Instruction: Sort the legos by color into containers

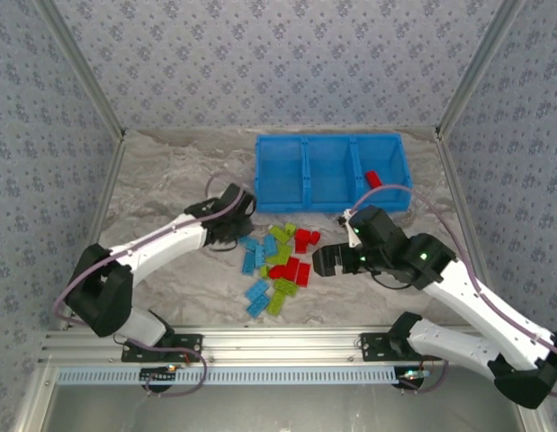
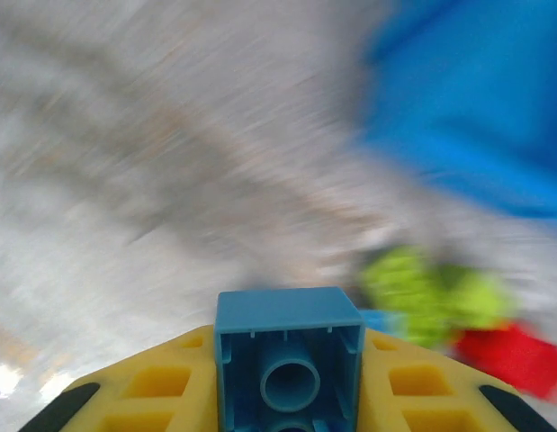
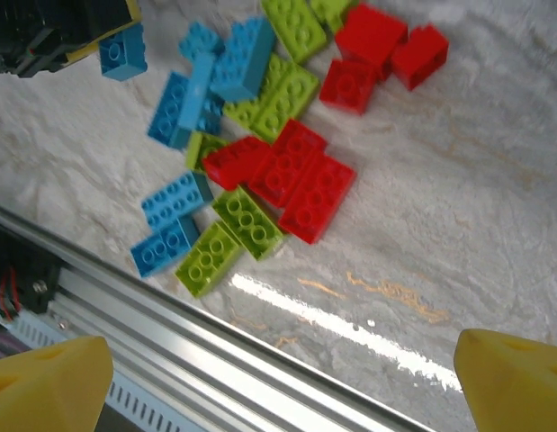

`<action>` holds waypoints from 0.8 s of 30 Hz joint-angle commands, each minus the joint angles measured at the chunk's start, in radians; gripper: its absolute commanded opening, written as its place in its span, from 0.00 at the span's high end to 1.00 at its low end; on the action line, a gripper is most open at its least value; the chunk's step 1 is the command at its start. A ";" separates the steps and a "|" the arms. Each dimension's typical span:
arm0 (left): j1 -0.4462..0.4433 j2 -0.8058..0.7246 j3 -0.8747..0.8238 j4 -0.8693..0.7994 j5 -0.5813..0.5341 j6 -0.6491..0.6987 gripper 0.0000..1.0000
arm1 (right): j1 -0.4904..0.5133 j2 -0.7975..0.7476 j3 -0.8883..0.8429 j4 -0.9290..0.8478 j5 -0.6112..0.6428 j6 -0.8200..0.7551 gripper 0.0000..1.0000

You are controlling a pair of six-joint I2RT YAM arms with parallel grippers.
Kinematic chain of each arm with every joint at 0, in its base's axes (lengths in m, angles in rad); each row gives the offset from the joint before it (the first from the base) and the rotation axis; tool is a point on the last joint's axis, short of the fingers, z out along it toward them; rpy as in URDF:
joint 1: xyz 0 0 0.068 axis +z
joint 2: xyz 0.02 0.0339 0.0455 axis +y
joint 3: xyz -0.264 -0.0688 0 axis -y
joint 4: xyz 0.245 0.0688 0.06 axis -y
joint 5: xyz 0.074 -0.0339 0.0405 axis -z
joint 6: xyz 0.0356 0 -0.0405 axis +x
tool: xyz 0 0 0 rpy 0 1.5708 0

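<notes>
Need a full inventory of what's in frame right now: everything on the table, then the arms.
tray: one, bright blue, three compartments, far side of the table
red lego: one, red, in the tray's right compartment
loose legos: roughly seventeen, light blue, lime green and red, mixed pile mid-table, nearer than the tray
blue lego: one, light blue, held at the pile's left edge
table: one, grey marbled
rail: one, silver, along the near edge
left gripper: one, yellow fingers, shut on the blue lego
right gripper: one, fingers open, just right of the pile
</notes>
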State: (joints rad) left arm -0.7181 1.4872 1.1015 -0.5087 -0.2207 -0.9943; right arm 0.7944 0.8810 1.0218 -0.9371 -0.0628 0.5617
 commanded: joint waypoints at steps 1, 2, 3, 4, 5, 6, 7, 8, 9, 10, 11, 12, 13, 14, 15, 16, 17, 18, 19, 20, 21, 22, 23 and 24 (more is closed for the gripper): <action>-0.050 0.078 0.263 -0.042 -0.126 0.180 0.82 | -0.003 -0.052 -0.008 0.038 0.077 0.015 0.00; -0.052 0.138 0.333 -0.055 -0.146 0.221 0.81 | -0.006 -0.058 -0.007 0.040 0.081 0.014 0.00; -0.052 0.194 0.396 -0.053 -0.172 0.262 0.81 | -0.007 -0.061 -0.003 0.037 0.084 0.015 0.00; -0.051 0.239 0.441 -0.046 -0.192 0.292 0.82 | -0.009 -0.061 0.002 0.029 0.089 0.014 0.00; -0.048 0.290 0.484 -0.031 -0.211 0.327 0.81 | -0.008 -0.060 0.009 0.017 0.098 0.017 0.00; -0.046 0.340 0.525 -0.014 -0.217 0.358 0.81 | -0.009 -0.059 0.015 -0.002 0.105 0.020 0.00; -0.041 0.384 0.568 -0.013 -0.216 0.371 0.80 | -0.009 -0.058 0.020 -0.013 0.108 0.022 0.00; -0.033 0.436 0.617 -0.027 -0.214 0.375 0.79 | -0.009 -0.059 0.021 -0.027 0.110 0.027 0.00; -0.026 0.480 0.662 -0.028 -0.205 0.390 0.78 | -0.009 -0.062 0.021 -0.037 0.111 0.034 0.00; -0.022 0.519 0.697 -0.030 -0.201 0.401 0.77 | -0.008 -0.063 0.019 -0.040 0.109 0.037 0.00; -0.017 0.553 0.731 -0.027 -0.192 0.414 0.75 | -0.009 -0.064 0.015 -0.045 0.106 0.042 0.00; -0.012 0.584 0.760 -0.022 -0.179 0.427 0.73 | -0.009 -0.065 0.014 -0.048 0.106 0.046 0.00; -0.011 0.604 0.776 -0.011 -0.167 0.440 0.70 | -0.008 -0.066 0.014 -0.050 0.103 0.051 0.00; -0.011 0.618 0.789 0.005 -0.153 0.462 0.65 | -0.008 -0.069 0.012 -0.052 0.106 0.055 0.00; -0.012 0.620 0.792 0.022 -0.144 0.482 0.60 | -0.007 -0.071 0.012 -0.052 0.106 0.058 0.00; -0.016 0.617 0.788 0.038 -0.142 0.492 0.57 | -0.008 -0.071 0.012 -0.051 0.107 0.059 0.00; -0.018 0.606 0.776 0.055 -0.142 0.498 0.56 | -0.008 -0.072 0.009 -0.051 0.109 0.060 0.00; -0.020 0.591 0.760 0.071 -0.138 0.499 0.54 | -0.007 -0.073 0.007 -0.048 0.114 0.060 0.00; -0.022 0.571 0.741 0.085 -0.133 0.497 0.53 | -0.009 -0.071 0.003 -0.046 0.118 0.060 0.00; -0.024 0.550 0.723 0.096 -0.128 0.495 0.51 | -0.009 -0.069 0.000 -0.040 0.120 0.060 0.00; -0.027 0.523 0.696 0.112 -0.125 0.494 0.47 | -0.009 -0.067 -0.003 -0.032 0.122 0.060 0.00; -0.030 0.492 0.667 0.132 -0.123 0.494 0.43 | -0.010 -0.061 -0.005 -0.025 0.125 0.060 0.00; -0.032 0.464 0.642 0.143 -0.121 0.494 0.41 | -0.010 -0.056 -0.007 -0.016 0.128 0.060 0.00; -0.034 0.430 0.616 0.142 -0.118 0.493 0.40 | -0.012 -0.049 -0.009 -0.007 0.132 0.060 0.00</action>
State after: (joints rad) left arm -0.7410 2.0445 1.7580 -0.4160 -0.3511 -0.5205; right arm 0.7895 0.8234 1.0218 -0.9604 0.0391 0.6064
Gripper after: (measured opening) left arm 0.591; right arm 0.999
